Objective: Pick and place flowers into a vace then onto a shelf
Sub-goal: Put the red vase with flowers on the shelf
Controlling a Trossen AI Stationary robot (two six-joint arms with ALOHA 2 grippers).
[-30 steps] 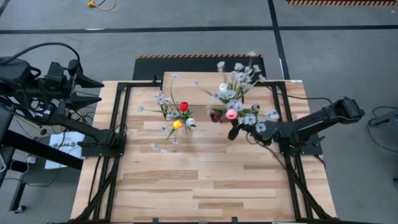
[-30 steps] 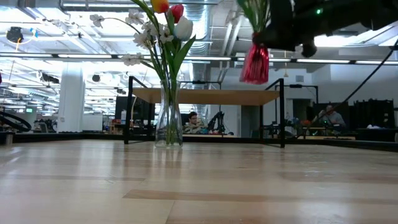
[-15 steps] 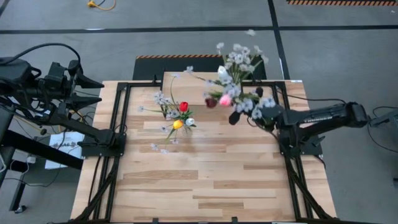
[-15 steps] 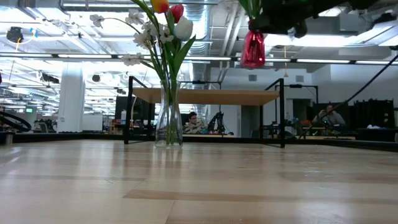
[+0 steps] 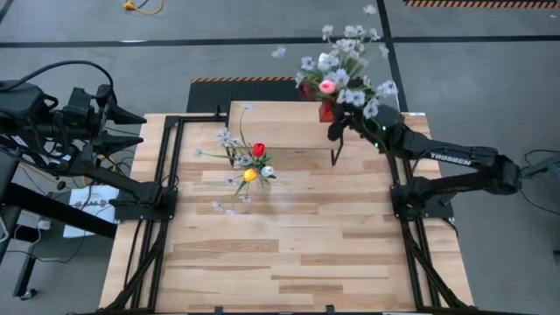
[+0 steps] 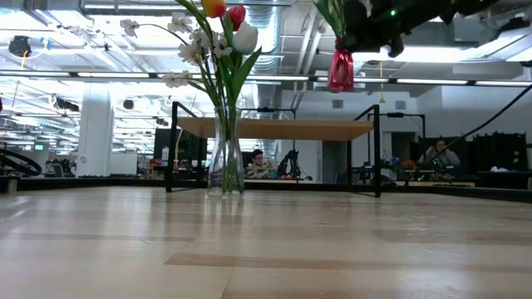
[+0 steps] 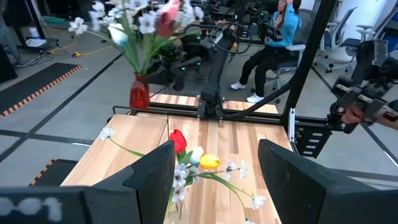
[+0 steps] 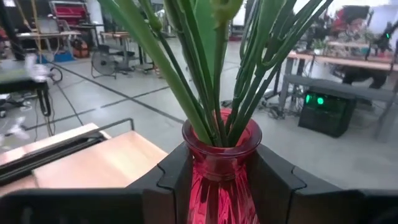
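So the right tool (image 5: 339, 122) has swung the red glass vase (image 5: 326, 110) of flowers (image 5: 343, 63) up off the bench (image 5: 289, 254) and over the shelf (image 5: 271, 124), jaws clamped on its ribbed neck; just needs lowering. Clear glass vase (image 6: 225, 163) sits on the planks. Left tool (image 7: 214, 180) parked, fingers apart.

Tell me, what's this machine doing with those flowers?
The right gripper is clamped on a red vase full of flowers, holding it in the air by the far right end of the small wooden shelf. A clear vase of tulips stands on the table. The left gripper waits open, off to the table's left.
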